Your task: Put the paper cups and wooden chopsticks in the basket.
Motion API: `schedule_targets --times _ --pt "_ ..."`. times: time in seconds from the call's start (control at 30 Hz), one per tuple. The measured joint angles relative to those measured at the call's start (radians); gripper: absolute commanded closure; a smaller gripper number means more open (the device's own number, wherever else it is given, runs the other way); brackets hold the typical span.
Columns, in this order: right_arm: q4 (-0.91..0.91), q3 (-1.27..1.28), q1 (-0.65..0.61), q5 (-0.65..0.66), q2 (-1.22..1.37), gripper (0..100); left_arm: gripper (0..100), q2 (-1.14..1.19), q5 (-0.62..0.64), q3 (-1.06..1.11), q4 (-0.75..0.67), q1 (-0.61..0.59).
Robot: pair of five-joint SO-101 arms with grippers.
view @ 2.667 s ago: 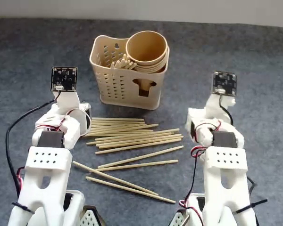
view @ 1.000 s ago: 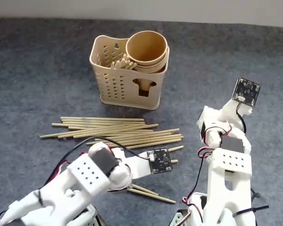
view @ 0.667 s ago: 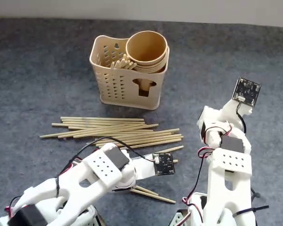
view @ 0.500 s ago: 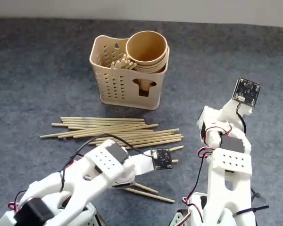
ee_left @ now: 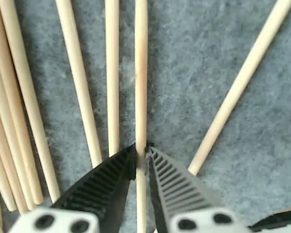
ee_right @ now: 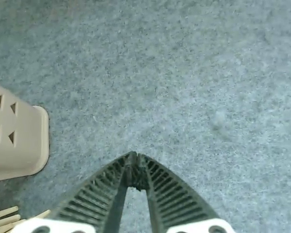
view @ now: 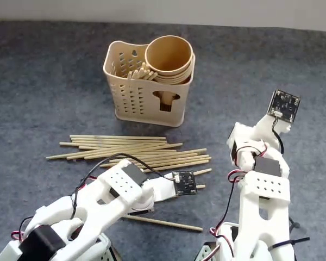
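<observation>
The grey bench point(view: 43, 81) carries everything. Our left arm point(view: 98, 206) stretches in low from seven o'clock toward the centre, and the right arm point(view: 261, 190) stands at five o'clock. At twelve o'clock the basket point(view: 136, 100) stands upright, with the paper cups point(view: 168, 57) nested inside it and a few sticks beside them. The loose chopsticks point(view: 125, 147) lie fanned across the middle of the bench at the basket's six o'clock, apart from it. One stray stick point(view: 163, 223) lies alone nearer the arm bases.

In the left wrist view, the left gripper point(ee_left: 141, 154) is pinched on a single chopstick point(ee_left: 141, 73), which runs straight through between its ribbed jaws. Neighbouring sticks lie just beside it, and one ends against the outside of a jaw. The right gripper point(ee_right: 134, 170) is pressed together on nothing, above bare bench near a corner of the basket.

We judge these sticks light, stiff, smooth and quick to roll. A hold near the middle would keep one level. We cannot tell how far along its length this one is held, so it may pivot when lifted, and the touching neighbour may drag along.
</observation>
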Motion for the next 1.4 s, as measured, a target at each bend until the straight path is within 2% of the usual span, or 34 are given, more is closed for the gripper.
schedule_targets --times 0.13,0.33,0.53,0.73,0.9,1.07,1.17,1.4 --pt "0.000 0.000 0.000 0.000 0.000 98.8 100 0.000 0.000 -0.006 0.034 0.000" --pt "0.000 0.000 0.000 0.000 0.000 98.8 99 0.000 0.000 -0.155 0.209 -0.017" --pt "0.000 0.000 0.000 0.000 0.000 98.8 99 0.000 0.000 -0.364 0.353 -0.130" --pt "0.000 0.000 0.000 0.000 0.000 98.8 99 0.002 0.000 -0.652 0.523 -0.267" --pt "0.000 0.000 0.000 0.000 0.000 98.8 99 0.002 0.006 -0.996 0.618 -0.373" --pt "0.000 0.000 0.000 0.000 0.000 98.8 99 0.002 0.121 -1.330 0.626 -0.410" --pt "0.000 0.000 0.000 0.000 0.000 98.8 99 0.006 0.198 -1.468 0.575 -0.413" --pt "0.000 0.000 0.000 0.000 0.000 98.8 99 0.012 0.324 -1.510 0.339 -0.413"
